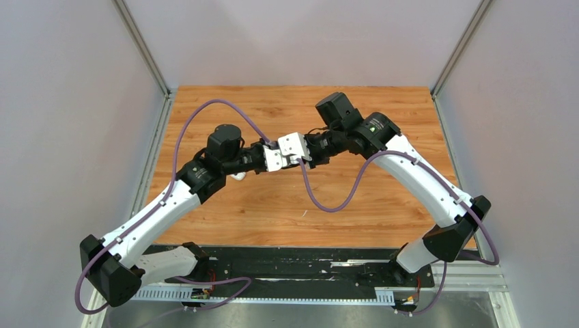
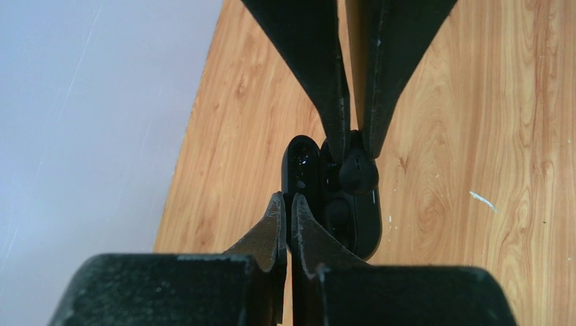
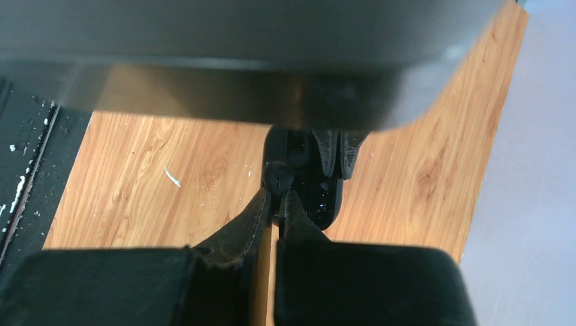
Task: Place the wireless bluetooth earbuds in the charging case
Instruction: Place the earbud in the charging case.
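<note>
**Black bud pinched at the open case, mid-bench**

Left arm reaches in over the middle of the bench. A small white object pokes out from under its forearm, too hidden to identify.

Left jaws: clenched shut. They pinch the near edge of the black charging case, on the lid's outer edge, away from the base. The case is open. In the left wrist view the lid stands to the left of the base. The case is held off the bench.

The black earbud sits at the far well of the case base. Can't tell whether it's seated or only touching the rim. The near well is dark, contents unreadable.

Right jaws: clenched on that black earbud, coming in from the far side. The right wrist view shows the same thing: bud at the tips, case just past it.

Right arm comes in from the right. In the top view the two wrists almost meet and hide both case and bud. A purple cable sags from the right wrist over the wood.
</note>
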